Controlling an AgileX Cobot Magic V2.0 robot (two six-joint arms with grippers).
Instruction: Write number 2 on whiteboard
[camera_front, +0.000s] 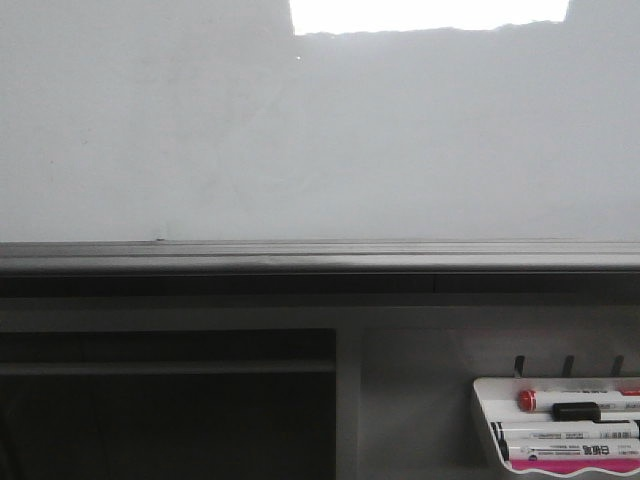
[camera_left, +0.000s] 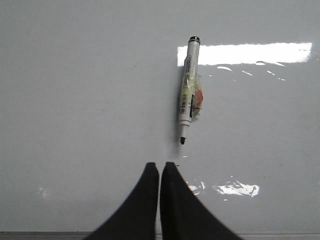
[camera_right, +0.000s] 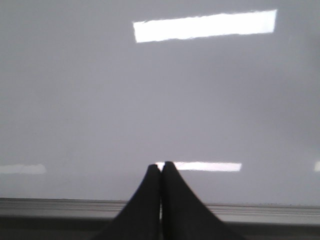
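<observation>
Bare whiteboard (camera_front: 320, 140), glossy under a bright light reflection — no digit drawn anywhere.
Front view alone shows the marker tray (camera_front: 484, 420) low right; only the left wrist view catches an uncapped marker (camera_left: 188, 90) on the board. Left gripper (camera_left: 159, 167) and right gripper (camera_right: 160, 167) — jaws pressed together, empty.

Right hand (camera_right: 160, 167) fingers pressed together, glossy whiteboard (camera_right: 150, 100), grey rail (camera_right: 270, 210).

table: big shiny pale grey flat whiteboard (camera_left: 75, 100), grey metal rail at one edge
on it: white marker pen (camera_left: 188, 87), uncapped black tip, lying flat
</observation>
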